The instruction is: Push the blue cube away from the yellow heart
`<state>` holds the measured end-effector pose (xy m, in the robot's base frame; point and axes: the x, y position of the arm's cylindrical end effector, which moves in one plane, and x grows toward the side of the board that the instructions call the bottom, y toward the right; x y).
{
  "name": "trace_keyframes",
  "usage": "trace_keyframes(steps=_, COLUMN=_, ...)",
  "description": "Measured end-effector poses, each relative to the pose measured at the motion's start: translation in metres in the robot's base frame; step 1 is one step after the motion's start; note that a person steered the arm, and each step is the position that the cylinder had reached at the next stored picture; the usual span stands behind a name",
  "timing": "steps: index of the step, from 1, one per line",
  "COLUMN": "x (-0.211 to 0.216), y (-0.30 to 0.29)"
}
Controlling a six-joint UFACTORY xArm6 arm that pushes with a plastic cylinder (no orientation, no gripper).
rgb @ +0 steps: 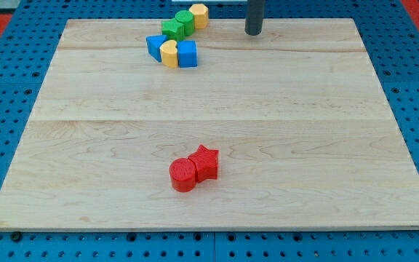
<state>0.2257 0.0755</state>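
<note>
The blue cube (188,54) sits near the view's top left of centre, touching the right side of the yellow heart (169,54). A second blue block (155,46), of unclear shape, touches the heart's left side. My tip (253,33) is at the view's top, to the right of the cube and a little above it, well apart from all blocks.
A green block (172,29), another green block (185,20) and a yellow hexagonal block (198,14) form a diagonal row at the top edge. A red cylinder (183,175) and a red star (206,161) touch each other low in the middle. The wooden board (304,145) lies on a blue pegboard.
</note>
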Motion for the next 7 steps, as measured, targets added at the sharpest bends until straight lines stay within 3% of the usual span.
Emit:
trace_keyframes(steps=2, x=0.038, y=-0.122)
trace_keyframes(steps=3, x=0.061, y=-0.147)
trace_keyframes(steps=5, x=0.101, y=-0.127)
trace_keyframes(steps=6, x=0.076, y=-0.082)
trace_keyframes(steps=7, x=0.093, y=-0.077)
